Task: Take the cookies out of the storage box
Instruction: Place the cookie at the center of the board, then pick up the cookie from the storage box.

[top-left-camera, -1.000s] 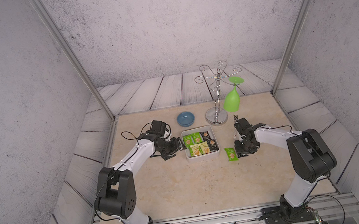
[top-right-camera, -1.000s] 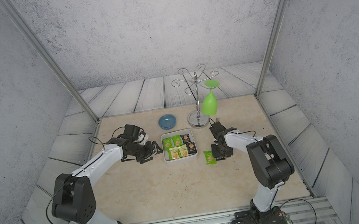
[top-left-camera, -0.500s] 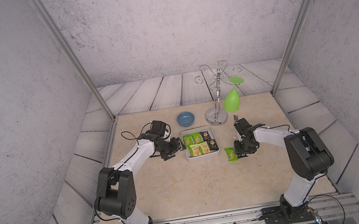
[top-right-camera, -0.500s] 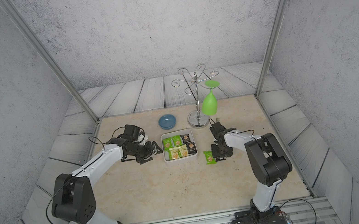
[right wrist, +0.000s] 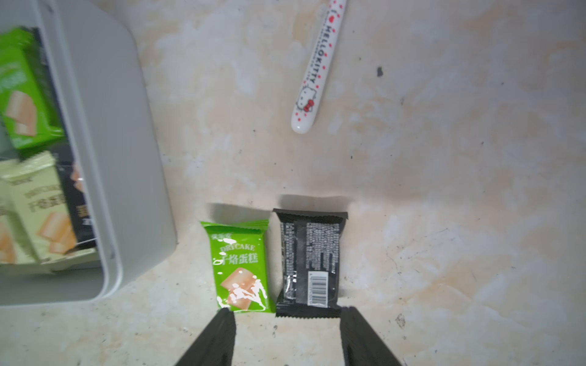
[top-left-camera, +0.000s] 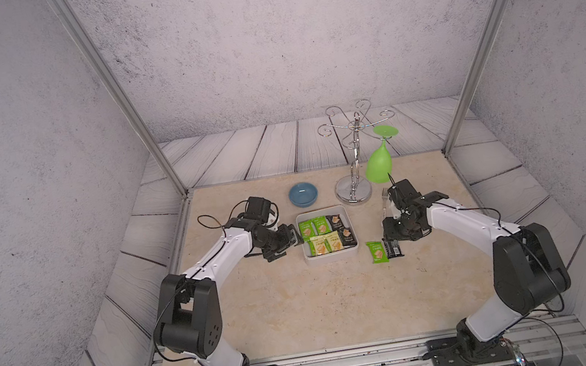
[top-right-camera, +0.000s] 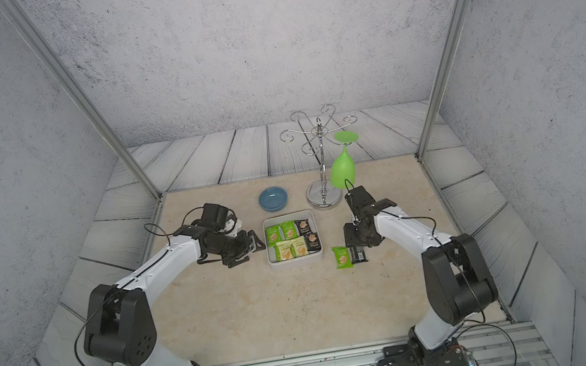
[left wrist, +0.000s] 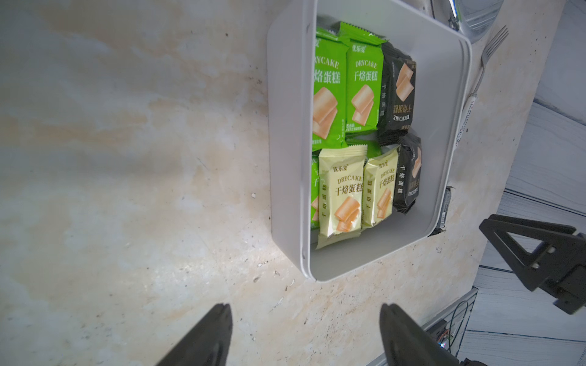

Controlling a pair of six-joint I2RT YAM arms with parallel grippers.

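The storage box is a shallow white tray in mid-table, and several of the cookies lie in it as green, cream and black packets. Two more packets rest flat on the table just right of the box: a green one and a black one, back side up. My right gripper hangs open over them, with the black packet's near edge at its fingertips and not gripped. My left gripper stands open and empty at the box's left wall.
Behind the box are a small blue bowl and a chrome glass rack with a green wine glass hanging upside down. A fork with a white printed handle lies right of the box, near my right wrist.
My right gripper's jaws have spread wider, and the black packet now shows on the table beside the green one. The left arm has not moved.
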